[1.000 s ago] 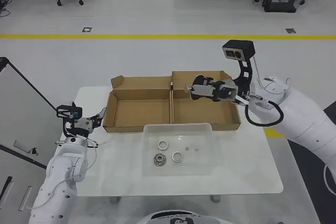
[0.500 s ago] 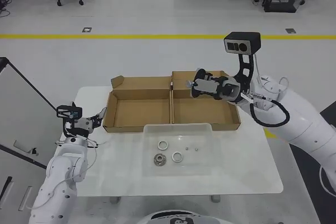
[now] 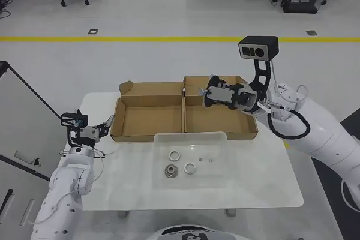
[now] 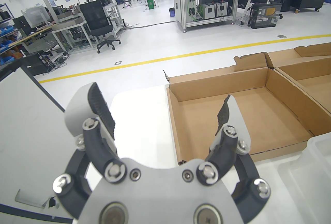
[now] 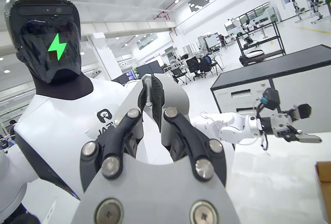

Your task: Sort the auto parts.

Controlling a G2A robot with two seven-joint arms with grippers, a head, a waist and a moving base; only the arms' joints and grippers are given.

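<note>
Overhead, the right pincer [image 3: 202, 96] hangs in the upper centre-right of the frame, above the far left corner of the right cardboard box [image 3: 219, 120]. It is clamped on a small threaded bolt [image 5: 147, 91]. The right wrist view shows the bolt standing between the ribbed pads [image 5: 157, 95], with its end reaching about level with the fingertips.

At the middle left of the top view, the left pincer [image 3: 106, 125] sits over the left edge of the counter [image 3: 270, 180], just beside the left cardboard box [image 3: 149, 120]. The left wrist view shows its jaws spread wide with nothing between them.

The two boxes lie side by side in the upper centre of the top view, sharing a middle wall. Their flaps are folded back along the far edge.

Below them in the frame, a clear tray [image 3: 192, 135] rests on the counter, close against the boxes' near walls. Inside it lie a white ring [image 3: 174, 155], a grey hub-like part [image 3: 170, 171] and a second white ring [image 3: 190, 168]. A couple of tiny pieces [image 3: 201, 159] lie toward the tray's middle, too small to identify.
</note>
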